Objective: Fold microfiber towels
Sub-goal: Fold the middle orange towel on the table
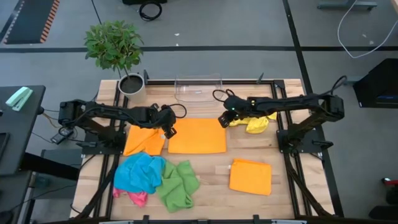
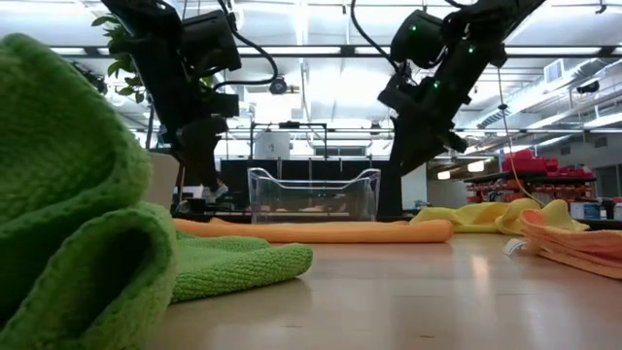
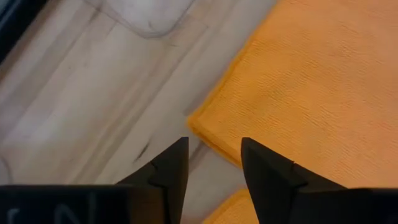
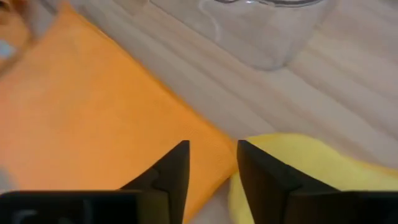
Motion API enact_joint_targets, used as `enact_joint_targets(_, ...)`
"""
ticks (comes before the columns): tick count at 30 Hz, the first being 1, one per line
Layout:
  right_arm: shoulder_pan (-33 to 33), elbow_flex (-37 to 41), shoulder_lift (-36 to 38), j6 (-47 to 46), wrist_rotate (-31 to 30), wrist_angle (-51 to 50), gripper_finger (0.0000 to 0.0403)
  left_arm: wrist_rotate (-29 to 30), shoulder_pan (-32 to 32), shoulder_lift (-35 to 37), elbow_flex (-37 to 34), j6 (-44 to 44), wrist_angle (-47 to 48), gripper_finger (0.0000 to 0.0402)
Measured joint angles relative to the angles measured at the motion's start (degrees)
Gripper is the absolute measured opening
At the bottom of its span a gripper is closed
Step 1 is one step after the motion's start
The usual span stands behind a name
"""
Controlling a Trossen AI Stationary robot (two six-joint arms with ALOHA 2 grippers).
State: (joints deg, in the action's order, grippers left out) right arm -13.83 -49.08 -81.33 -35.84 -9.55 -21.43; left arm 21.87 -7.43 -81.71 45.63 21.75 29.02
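Observation:
A flat orange towel (image 1: 197, 135) lies at the table's middle; it also shows in the low view (image 2: 321, 231). My left gripper (image 1: 169, 127) hovers open over its far left corner (image 3: 208, 127). My right gripper (image 1: 225, 118) hovers open over its far right corner (image 4: 214, 146), beside a crumpled yellow towel (image 1: 256, 122). In the low view both grippers (image 2: 199, 160) (image 2: 413, 156) hang above the towel. A second orange towel (image 1: 144, 140) lies to the left. A folded orange one (image 1: 250, 176) lies at the near right. Blue (image 1: 140, 171), green (image 1: 178, 183) and pink (image 1: 135, 197) towels are heaped at the near left.
A clear plastic bin (image 1: 199, 87) stands at the far edge behind the middle towel. A potted plant (image 1: 132, 84) stands at the far left corner. Bare wood shows between the middle towel and the folded orange one.

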Motion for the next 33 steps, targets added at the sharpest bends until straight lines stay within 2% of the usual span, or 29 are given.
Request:
enact_joint_targets(2,2.10,0.00,0.29,-3.71,3.41,1.12,0.0152,-3.72,0.04,0.02,0.00,-1.62,-0.70,0.0151)
enact_joint_targets(4,7.27,-0.01,-0.13,-8.07,5.73,2.35,0.0151,-12.56,0.05,-0.05,0.00,-5.58,-2.47,0.0141)
enact_joint_targets(6,13.83,-0.07,-1.40,-11.99,3.70,2.64,0.0139,-20.74,0.83,-0.96,-0.25,-9.94,-5.69,0.0126)
enact_joint_targets(9,22.17,-0.07,-3.78,-19.01,-3.76,2.08,0.0092,-22.84,2.39,-3.11,-1.44,-12.23,-9.47,0.0095)
enact_joint_targets(12,25.18,-0.06,-6.83,-24.16,-7.49,3.25,0.0022,-23.04,2.80,-6.60,-2.03,-12.02,-13.73,0.0045)
enact_joint_targets(13,25.47,-0.04,-8.18,-24.80,-7.79,3.92,0.0012,-23.55,2.91,-8.05,-2.05,-11.93,-14.11,0.0026)
enact_joint_targets(15,25.55,-0.07,-10.88,-26.25,-7.34,5.87,0.0009,-24.68,3.30,-10.62,-2.11,-11.88,-14.93,0.0010)
enact_joint_targets(18,25.60,-0.04,-14.46,-26.61,-5.54,4.55,0.0005,-26.10,4.11,-12.88,-1.88,-10.64,-15.87,0.0016)
enact_joint_targets(24,23.45,-0.09,-15.26,-22.73,-4.00,-4.57,0.0004,-27.74,7.53,-13.89,-0.47,-6.39,-16.23,0.0006)
enact_joint_targets(26,20.81,-0.02,-14.70,-19.69,-5.10,-5.52,0.0003,-27.96,8.98,-14.12,1.16,-5.54,-16.64,0.0011)
enact_joint_targets(29,15.68,-0.11,-12.67,-14.91,-9.40,-4.15,0.0003,-26.40,10.94,-14.57,4.09,-3.39,-23.14,0.0018)
enact_joint_targets(33,9.36,-1.80,-8.97,-8.85,-13.28,-5.24,0.0002,-25.93,12.18,-16.50,9.32,-1.79,-24.51,0.0012)
